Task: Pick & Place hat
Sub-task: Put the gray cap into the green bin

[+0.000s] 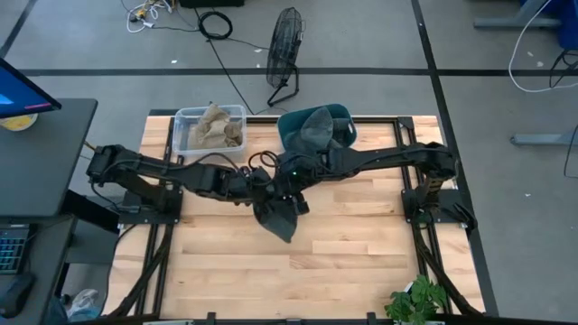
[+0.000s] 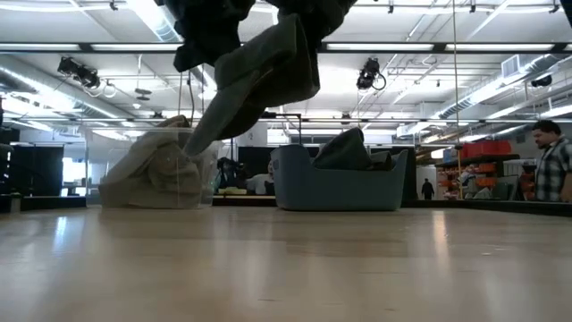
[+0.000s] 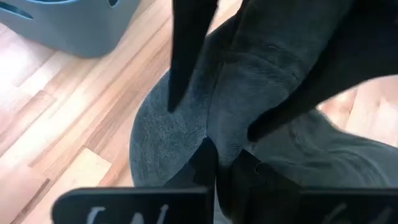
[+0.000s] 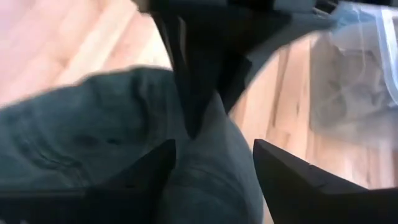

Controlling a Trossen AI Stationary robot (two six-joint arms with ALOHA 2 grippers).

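Note:
A dark grey hat [image 1: 278, 218] hangs in the air over the middle of the table, clear of the wood in the low view [image 2: 259, 76]. Both arms meet above it. My left gripper [image 1: 269, 191] comes from the table's left and is shut on the hat [image 3: 174, 137]. My right gripper [image 1: 291, 181] comes from the right, and a bunch of the hat [image 4: 93, 143] fills the gap between its fingers. The exact fingertips are hidden by cloth. My left gripper pinches a raised fold of the hat [image 3: 217, 134] between its two fingers, beside the right gripper's fingers. The hat is lifted clear and hangs below it. My right gripper has a thick bunch of the hat's cloth [image 4: 211, 180] between its two fingers [image 4: 283, 171], close to the left gripper's shut fingers [image 4: 193, 93]. The hat droops below the hold, slack, clear of the table.
A clear bin [image 1: 210, 129] with beige hats stands at the table's far edge, left of centre. A blue-grey bin [image 1: 316, 129] holding dark hats stands beside it to the right. Bare wood [image 1: 343, 244] lies toward the near edge. A person [image 2: 554, 161] stands far off in the room.

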